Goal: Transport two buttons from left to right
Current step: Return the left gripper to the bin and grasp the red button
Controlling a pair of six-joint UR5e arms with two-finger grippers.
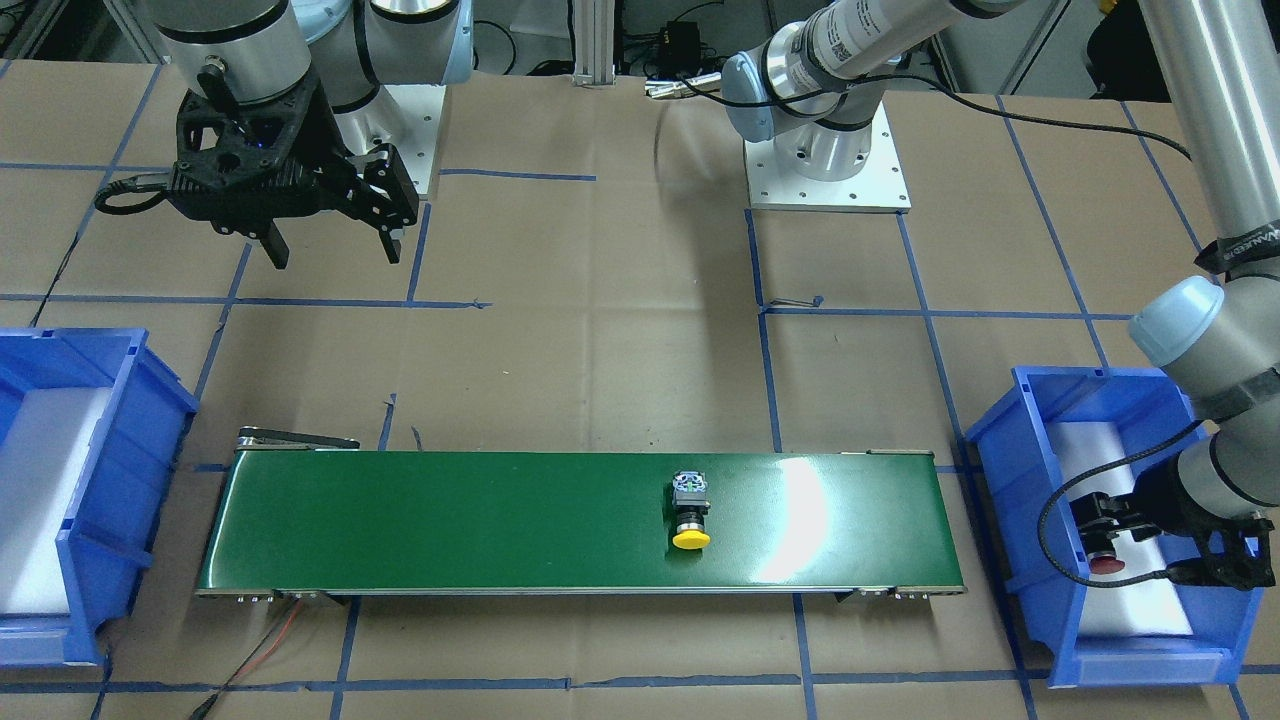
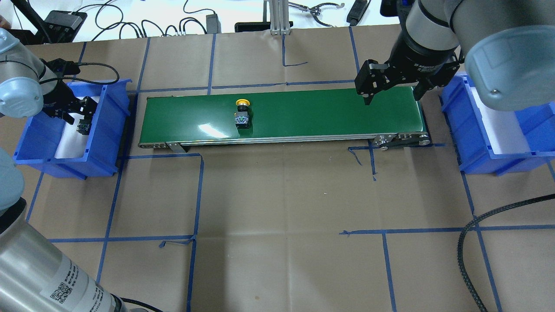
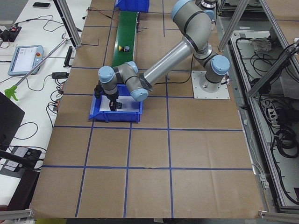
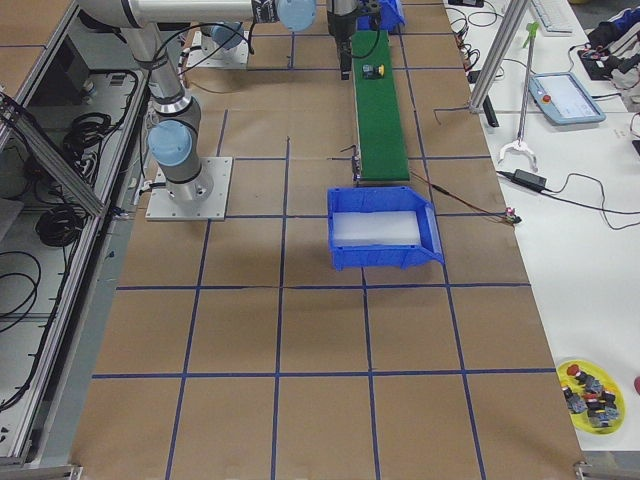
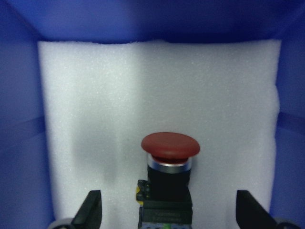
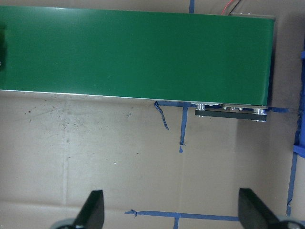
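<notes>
The yellow button [image 1: 691, 510] lies on its side on the green conveyor belt [image 1: 450, 520], left of the middle in the overhead view [image 2: 242, 113]. The red button [image 5: 170, 145] lies on white foam in the left blue bin [image 2: 65, 162]; it also shows in the front-facing view [image 1: 1105, 563]. My left gripper [image 5: 169, 202] is down in that bin, open, with a finger on each side of the red button and not touching it. My right gripper [image 2: 392, 94] hangs open and empty above the bare table beside the belt.
The right blue bin [image 2: 477, 151] holds only white foam. A black cable [image 2: 468, 242] loops over the table at the right. In the exterior right view a yellow dish [image 4: 595, 392] with several spare parts sits far off the work area.
</notes>
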